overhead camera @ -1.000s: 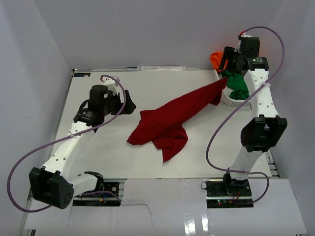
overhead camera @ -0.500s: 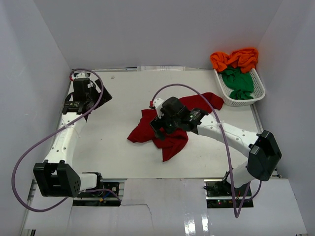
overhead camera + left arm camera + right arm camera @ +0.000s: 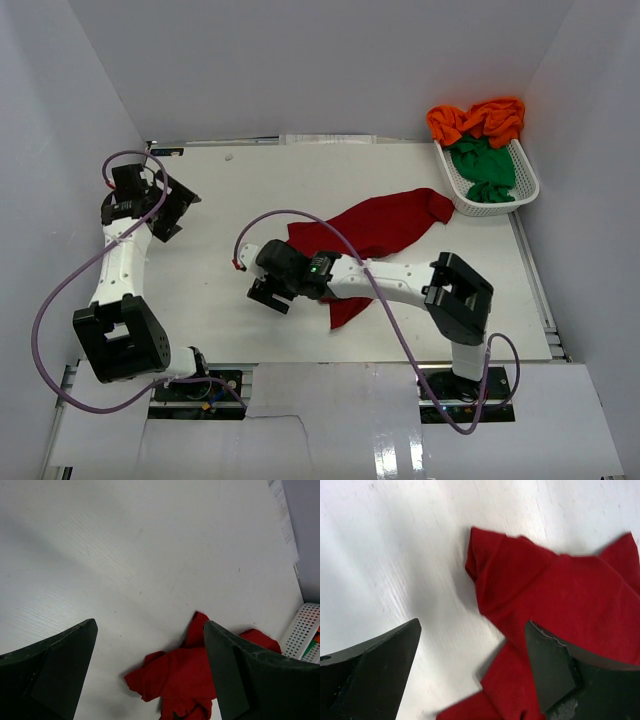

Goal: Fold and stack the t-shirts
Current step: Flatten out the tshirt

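A dark red t-shirt point(image 3: 385, 222) lies crumpled mid-table, stretched toward the basket. My right gripper point(image 3: 266, 296) is open and empty, low over the table just left of the shirt's left edge. In the right wrist view the red shirt point(image 3: 565, 595) fills the right side, and the gripper point(image 3: 474, 625) stands over bare table beside a fold. My left gripper point(image 3: 176, 212) is open and empty at the far left, well away from the shirt. In the left wrist view the gripper point(image 3: 150, 625) looks toward the red shirt point(image 3: 185, 680). A green shirt point(image 3: 482, 166) and an orange shirt point(image 3: 480, 120) lie in the basket.
The white lattice basket point(image 3: 525, 190) stands at the back right corner; its corner shows in the left wrist view point(image 3: 307, 630). White walls close in the table on the left, back and right. My right arm point(image 3: 390, 280) lies across the near part of the red shirt.
My right gripper let go of the red shirt near the basket and swung left across it to its left edge. My left arm drew back to the far left.
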Controlling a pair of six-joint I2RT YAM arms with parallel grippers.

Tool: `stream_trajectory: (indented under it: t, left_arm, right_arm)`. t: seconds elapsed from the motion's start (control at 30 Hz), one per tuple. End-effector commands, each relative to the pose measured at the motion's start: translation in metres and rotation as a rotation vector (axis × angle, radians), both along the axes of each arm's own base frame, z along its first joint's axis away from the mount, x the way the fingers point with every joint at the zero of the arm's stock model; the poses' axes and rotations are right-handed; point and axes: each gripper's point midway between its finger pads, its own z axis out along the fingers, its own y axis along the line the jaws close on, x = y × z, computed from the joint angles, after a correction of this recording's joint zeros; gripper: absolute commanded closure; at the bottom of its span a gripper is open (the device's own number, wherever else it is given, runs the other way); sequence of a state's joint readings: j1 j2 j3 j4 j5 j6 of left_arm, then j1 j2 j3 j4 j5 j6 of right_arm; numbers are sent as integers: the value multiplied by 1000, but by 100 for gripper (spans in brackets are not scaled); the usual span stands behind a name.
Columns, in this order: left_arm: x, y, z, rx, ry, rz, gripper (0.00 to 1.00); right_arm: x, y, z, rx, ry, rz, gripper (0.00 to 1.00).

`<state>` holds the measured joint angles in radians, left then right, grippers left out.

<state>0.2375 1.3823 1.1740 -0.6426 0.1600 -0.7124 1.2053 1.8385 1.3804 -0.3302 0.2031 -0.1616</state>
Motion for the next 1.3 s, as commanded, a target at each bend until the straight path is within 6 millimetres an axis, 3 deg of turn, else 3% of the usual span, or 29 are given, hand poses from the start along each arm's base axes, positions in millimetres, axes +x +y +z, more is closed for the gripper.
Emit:
stream_trajectory:
  t: [0.0,0.03,0.2,0.23,0.3,0.33,0.4,0.53,0.67,0.73,0.77,0.83,0.9,0.93,1.03,1.07,1.13,1.17,1.2,1.27]
  left_arm:
    - [1,6,21,-60,-64,19,2]
    - [0,8,21,-67,-66,20,2]
    - [-4,16,18,-54,-63,43,2]
    - [-4,17,18,-50,-63,49,2]
    - [-5,19,18,-44,-65,55,2]
    - [-5,19,19,-42,-70,56,2]
    - [-6,19,20,-37,-72,54,2]
    - [-7,19,20,-30,-72,52,2]
    - [-8,20,20,-23,-77,49,2]
    - [-9,20,20,-18,-77,51,2]
    - [-9,21,20,-16,-78,53,2]
    - [-10,21,21,-12,-79,54,2]
    - [-10,22,23,-6,-85,58,2]
    - [-10,22,24,-2,-86,60,2]
    - [-10,23,27,6,-94,61,2]
    - [-10,24,28,9,-96,61,2]
    - [-11,25,29,14,-100,65,2]
    - [-11,24,30,14,-100,65,2]
    - [-11,25,30,15,-101,65,2]
    - [-12,25,33,21,-108,65,2]
  right_arm:
    - [17,31,20,32,-105,11,11]
    - [18,35,9,9,-99,17,11]
    - [26,57,2,-10,-106,35,13]
    - [27,57,-11,-41,-96,38,14]
    - [32,64,-11,-44,-111,35,18]
    - [33,64,-23,-71,-106,36,20]
    - [35,65,-26,-90,-113,33,26]
    - [36,60,-44,-146,-104,29,23]
    - [38,50,-52,-194,-113,12,28]
    - [40,47,-51,-200,-116,3,50]
    - [42,47,-49,-201,-124,-4,69]
    - [44,51,-41,-189,-126,-11,91]
    - [39,56,-31,-169,-97,5,92]
    - [35,72,-9,-102,-79,27,92]
    - [22,87,41,6,-25,54,92]
    - [11,102,77,102,2,93,92]
    - [-2,105,136,216,5,127,92]
    - [-15,108,174,288,6,162,92]
    - [-23,100,214,363,2,170,92]
    - [-30,88,266,479,-9,172,92]
